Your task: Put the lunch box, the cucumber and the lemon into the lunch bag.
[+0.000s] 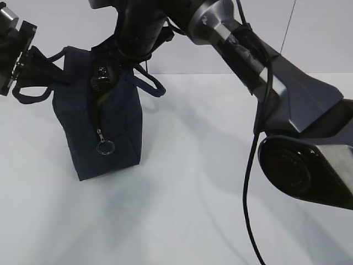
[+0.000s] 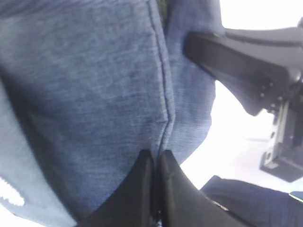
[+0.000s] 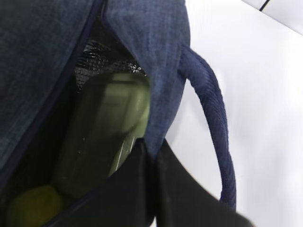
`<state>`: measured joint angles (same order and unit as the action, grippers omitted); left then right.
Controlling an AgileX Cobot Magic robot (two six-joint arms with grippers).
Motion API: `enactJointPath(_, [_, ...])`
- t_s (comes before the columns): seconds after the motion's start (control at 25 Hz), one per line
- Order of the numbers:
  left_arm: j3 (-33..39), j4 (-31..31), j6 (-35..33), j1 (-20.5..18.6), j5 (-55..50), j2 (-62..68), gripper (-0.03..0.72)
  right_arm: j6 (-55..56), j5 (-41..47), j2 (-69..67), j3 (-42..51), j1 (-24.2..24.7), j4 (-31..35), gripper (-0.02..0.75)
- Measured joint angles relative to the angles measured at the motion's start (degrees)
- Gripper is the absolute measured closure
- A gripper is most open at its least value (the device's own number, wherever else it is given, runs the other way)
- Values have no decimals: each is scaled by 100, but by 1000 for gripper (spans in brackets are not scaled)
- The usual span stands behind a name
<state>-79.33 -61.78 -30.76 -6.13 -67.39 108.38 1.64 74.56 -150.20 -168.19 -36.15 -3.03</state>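
Navy fabric of the lunch bag (image 1: 105, 127), upright on the worktop (image 1: 209, 182), is pinched by the left claw (image 2: 155, 158) and right claw (image 3: 151, 151); spread both evenly, keeping the mouth open over the lunch box (image 3: 106, 132) and lemon (image 3: 33, 205) inside.

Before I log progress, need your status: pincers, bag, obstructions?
Both pincers, left and right, shut on lunch bag fabric. Lunch box and lemon inside. Cucumber unseen. Nothing obstructing.
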Motion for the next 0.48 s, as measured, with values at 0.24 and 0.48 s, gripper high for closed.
enactJointPath(0.24, [0, -99, 0, 73, 0, 9, 697, -119, 0, 0, 0, 0, 75, 736])
enactJointPath(0.48, [0, -193, -10, 277, 8, 9, 697, -220, 0, 0, 0, 0, 214, 736])
